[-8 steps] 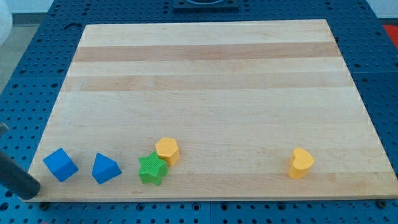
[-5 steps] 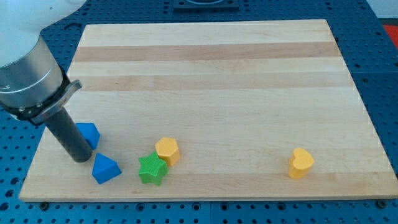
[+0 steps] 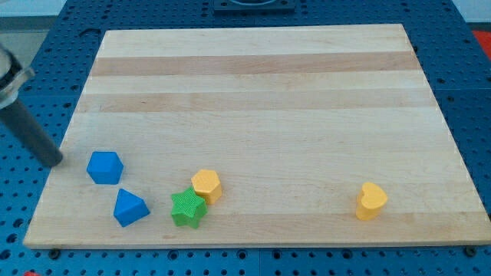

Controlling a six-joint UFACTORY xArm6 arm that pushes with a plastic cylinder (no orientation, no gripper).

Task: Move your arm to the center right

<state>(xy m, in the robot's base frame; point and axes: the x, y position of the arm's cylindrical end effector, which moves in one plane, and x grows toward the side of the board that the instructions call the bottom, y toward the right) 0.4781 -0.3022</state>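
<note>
Single camera view of a wooden board resting on a blue perforated table. The dark rod enters from the view's left edge and slants down toward the view's right; my tip stands at the board's left edge, about halfway down, touching no block. The rod carries no jaws, so nothing opens or closes, and nothing is held or pressed by it.

Positions relative to my tip:
- Blue block, a faceted cube-like solid, lies just beside my tip toward the view's right, slightly lower, with a narrow strip of bare board between the two.
- Blue pyramid-like block lies farther toward the view's right and clearly lower, apart from the first blue block.
- Green star block lies still farther toward the view's right, near the board's bottom edge.
- Yellow block, roughly hexagonal, sits against the star's upper right side; the two appear to touch.
- Yellow heart block lies well apart, far toward the view's right and lower than my tip, alone.

The centre right of the board, the region named in the task, lies across the full width of the board from my tip, above the yellow heart block.
</note>
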